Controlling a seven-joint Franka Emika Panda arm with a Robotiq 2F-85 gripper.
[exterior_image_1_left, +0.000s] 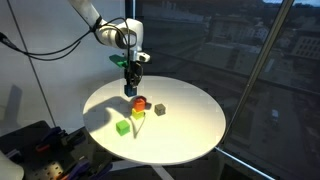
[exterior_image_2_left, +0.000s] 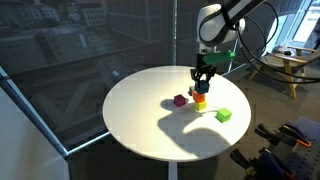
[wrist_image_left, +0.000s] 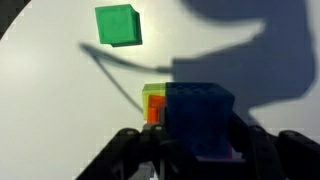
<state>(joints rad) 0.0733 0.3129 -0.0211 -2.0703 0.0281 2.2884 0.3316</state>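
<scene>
- Blue block (wrist_image_left: 200, 118) is clamped between the fingers of your hand (exterior_image_1_left: 131, 84), just above the red block (exterior_image_1_left: 139, 102) on the white table (exterior_image_1_left: 195, 125).
- Green block (wrist_image_left: 118, 25) lies apart.

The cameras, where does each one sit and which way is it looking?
Exterior view: stands beside the round table, looking across it; arm and tool show.
Exterior view: beside the table, looking down on it; arm and tool show.
Wrist view: on the wrist, looking down past tool fingers at the blue block.
All share the green cube.
</scene>
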